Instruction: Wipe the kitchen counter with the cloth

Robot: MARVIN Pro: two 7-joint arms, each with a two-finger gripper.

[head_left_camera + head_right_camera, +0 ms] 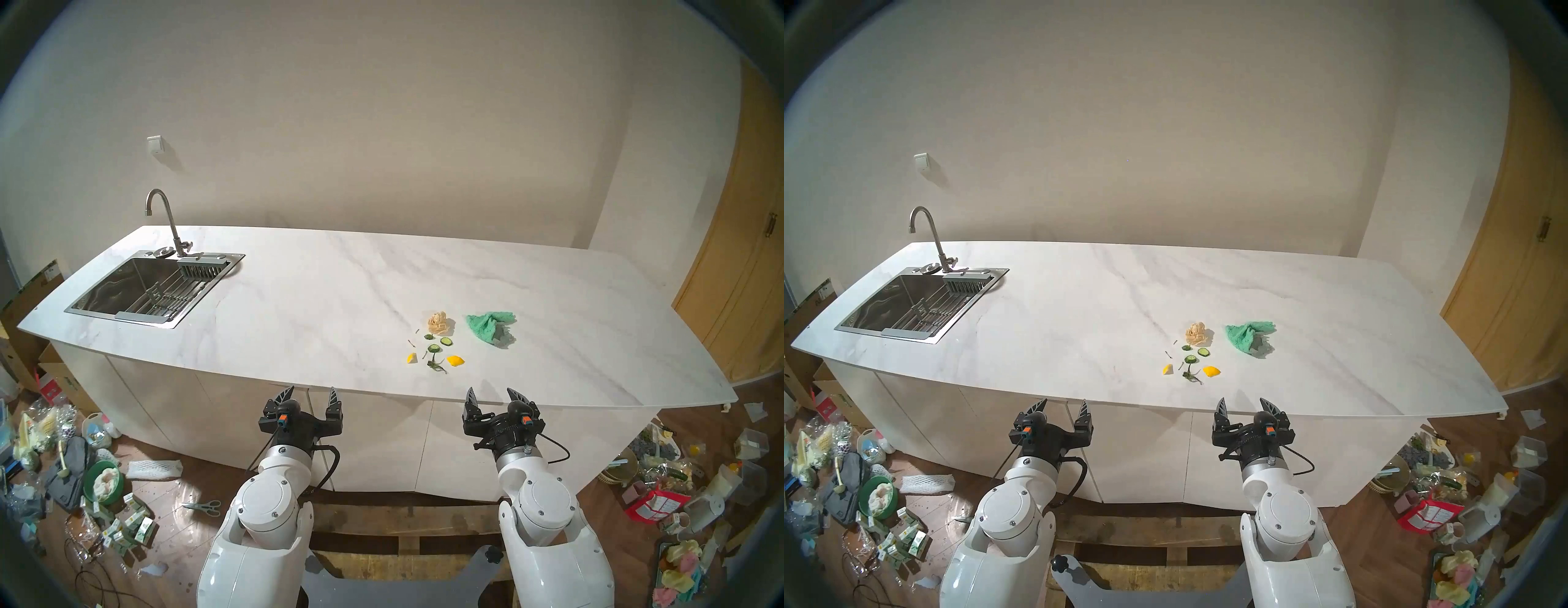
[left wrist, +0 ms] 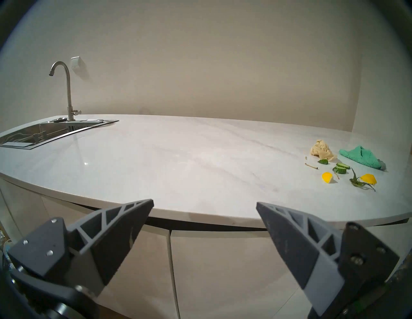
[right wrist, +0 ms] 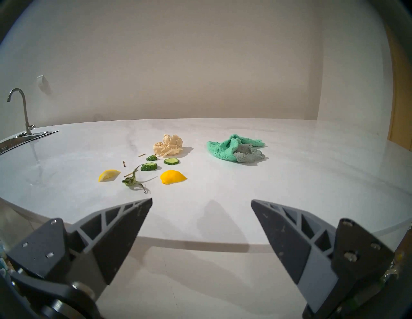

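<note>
Cloth [image 1: 488, 325], teal with a grey underside turned up at one corner, lies crumpled on the white marble surface [image 1: 297, 305], toward its right half and well in from the front edge. It sits ahead of the right gripper [image 1: 494, 396] and only slightly off its line, with bare surface between them; its longer spread runs roughly left to right across that gripper's view. The left gripper [image 1: 311, 395] is well apart from it, so the right arm looks the better placed to reach. A beige paper wad [image 1: 439, 322] sits just beside the cloth on its left, with cucumber slices [image 1: 441, 343] and lemon pieces [image 1: 455, 361] scattered nearer the front. Both arms are held low at the front edge, wrists level, fingers spread wide and holding nothing.
</note>
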